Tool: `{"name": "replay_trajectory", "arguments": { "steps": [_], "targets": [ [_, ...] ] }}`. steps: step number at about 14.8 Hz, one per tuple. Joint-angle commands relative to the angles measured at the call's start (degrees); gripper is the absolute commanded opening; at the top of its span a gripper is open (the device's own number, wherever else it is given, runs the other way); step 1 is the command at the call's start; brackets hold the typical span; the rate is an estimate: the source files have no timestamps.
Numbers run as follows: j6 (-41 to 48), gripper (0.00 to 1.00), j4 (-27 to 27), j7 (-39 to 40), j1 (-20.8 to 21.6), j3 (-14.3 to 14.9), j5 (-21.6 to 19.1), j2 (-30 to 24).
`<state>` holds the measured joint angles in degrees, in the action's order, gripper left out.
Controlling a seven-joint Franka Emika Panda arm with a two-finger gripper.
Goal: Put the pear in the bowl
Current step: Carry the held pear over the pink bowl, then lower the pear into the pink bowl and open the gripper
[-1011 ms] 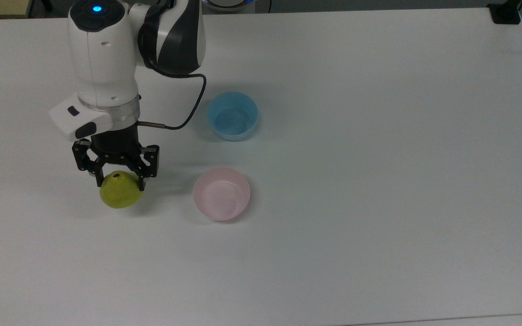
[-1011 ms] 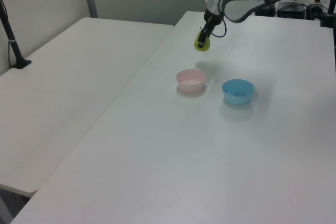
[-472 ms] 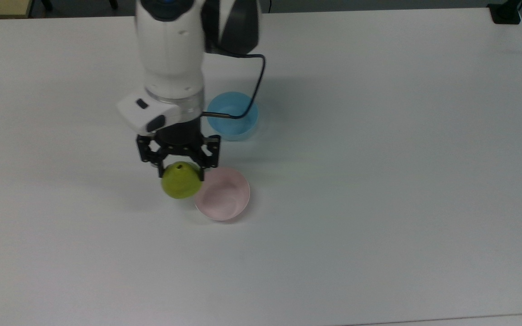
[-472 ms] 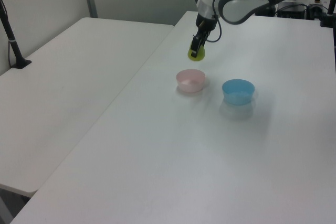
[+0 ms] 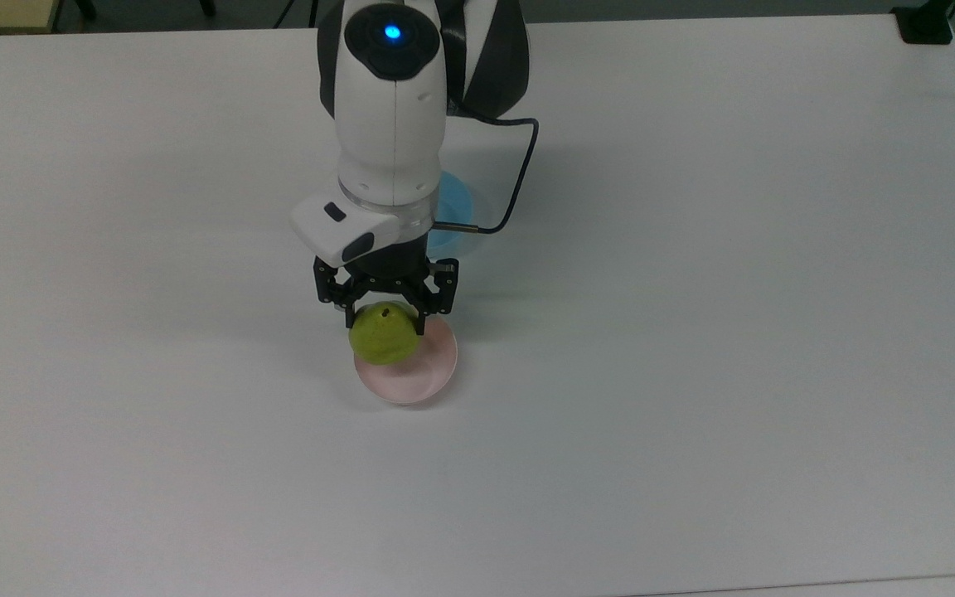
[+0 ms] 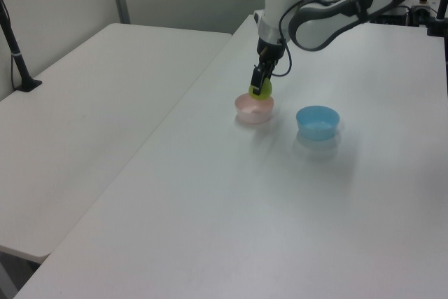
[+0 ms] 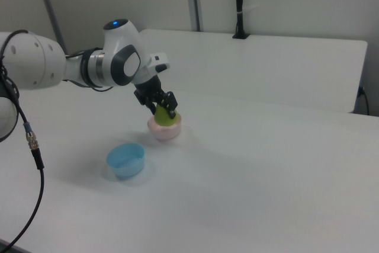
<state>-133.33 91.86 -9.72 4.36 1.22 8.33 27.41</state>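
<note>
My gripper (image 5: 384,322) (image 6: 260,87) (image 7: 165,108) is shut on the yellow-green pear (image 5: 382,335) (image 6: 262,89) (image 7: 164,115), its black fingers on either side of the pear's upper part. The pear hangs just above the pale pink bowl (image 5: 411,371) (image 6: 253,109) (image 7: 163,130), over the bowl's half on the top view's left. In the right view the pear's underside sits at about rim height; whether it touches the bowl I cannot tell.
A light blue bowl (image 6: 318,121) (image 7: 125,160) (image 5: 454,205) stands beside the pink one, half hidden under the arm in the top view. The white table (image 5: 734,332) spreads wide around both bowls. A second white table (image 6: 84,117) adjoins on the left view's left.
The arm has carried the pear from the top view's left toward the right, from open table to over the pink bowl, and now covers part of the blue bowl.
</note>
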Motion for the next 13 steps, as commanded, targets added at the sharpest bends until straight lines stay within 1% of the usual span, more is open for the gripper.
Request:
{"name": "replay_trajectory", "arguments": {
  "steps": [1, 5, 6, 7, 8, 11, 12, 13],
  "targets": [
    [-1.93, 0.43, 0.43, -2.75, 1.00, 0.45, 1.43, 0.72],
    [-4.74, 0.43, 0.51, -4.34, 1.18, 0.45, 1.34, 2.29],
    [-5.01, 0.47, 0.51, -4.34, 1.27, 0.45, 1.34, 2.39],
    [-5.27, 0.57, 0.51, -4.34, 1.27, 0.36, 1.34, 2.47],
    [-5.27, 0.62, 0.51, -4.34, 1.27, 0.36, 1.34, 2.65],
    [-5.19, 0.98, 0.34, -4.26, 1.88, 0.36, 1.42, 2.83],
    [-4.75, 1.00, 0.25, -4.26, 1.88, 0.44, 1.34, 2.57],
    [-4.48, 1.00, 0.08, -4.26, 1.88, 0.36, 1.34, 2.13]
  ]
}}
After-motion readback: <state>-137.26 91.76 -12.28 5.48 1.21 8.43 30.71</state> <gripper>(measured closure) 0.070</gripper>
